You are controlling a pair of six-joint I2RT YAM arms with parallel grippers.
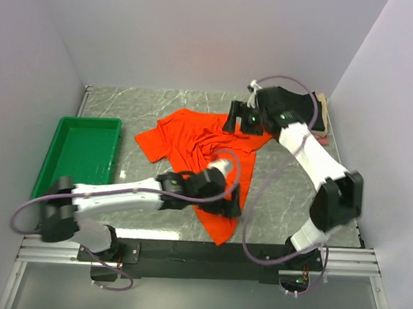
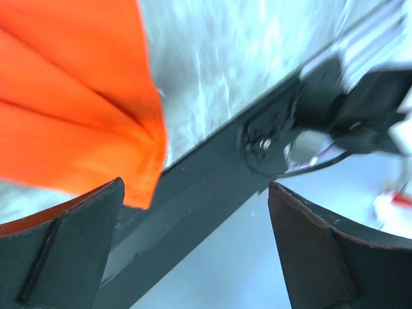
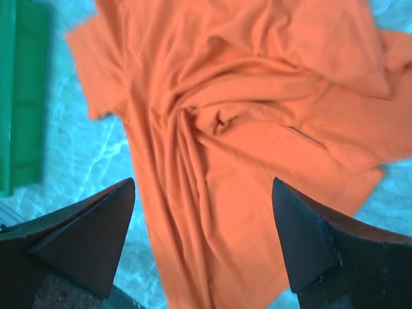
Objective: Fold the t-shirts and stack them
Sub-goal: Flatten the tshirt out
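A large orange t-shirt lies crumpled and spread in the middle of the table, its lower hem trailing toward the front edge. My left gripper hovers over that trailing part, open; in the left wrist view the left gripper has nothing between its fingers, with the shirt's corner just left of it. My right gripper is at the shirt's far right edge, open. In the right wrist view it hangs above the wrinkled orange cloth. Folded dark, beige and pink shirts sit at the back right, mostly hidden by the right arm.
A green plastic tray stands at the left side of the table, also seen as the green tray in the right wrist view. The black front rail runs along the table's near edge. White walls close in the left, back and right.
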